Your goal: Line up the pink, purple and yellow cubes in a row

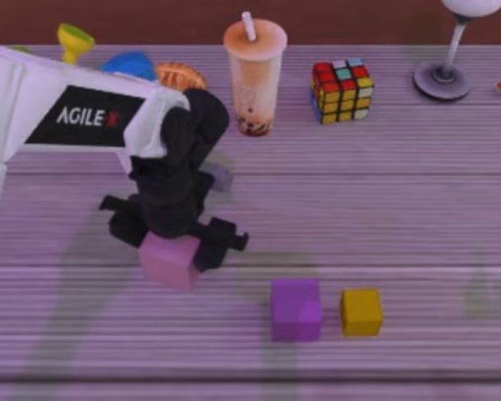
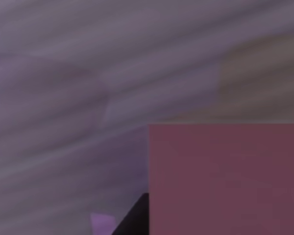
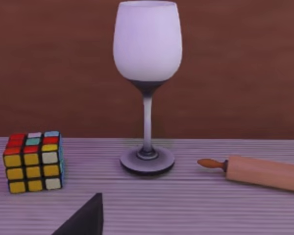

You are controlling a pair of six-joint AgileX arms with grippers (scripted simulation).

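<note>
The pink cube (image 1: 169, 263) is at the front left of the table, with my left gripper (image 1: 174, 242) straight above it and shut on it. In the left wrist view the pink cube (image 2: 225, 178) fills the near corner, with one dark finger (image 2: 136, 220) against its side and the other hidden. Whether the cube rests on the table or hangs just above it does not show. To its right, the purple cube (image 1: 296, 310) and the yellow cube (image 1: 361, 312) sit side by side with a small gap between them. My right gripper shows only in its wrist view as one finger (image 3: 88, 218) with bare table beside it.
Along the back edge stand a bubble tea cup (image 1: 255, 75), a gridded puzzle cube (image 1: 342, 90), a wine glass (image 1: 447, 75), a bread roll (image 1: 181, 77) and a yellow-green funnel (image 1: 73, 40). A rolling pin (image 3: 264, 172) lies right of the glass.
</note>
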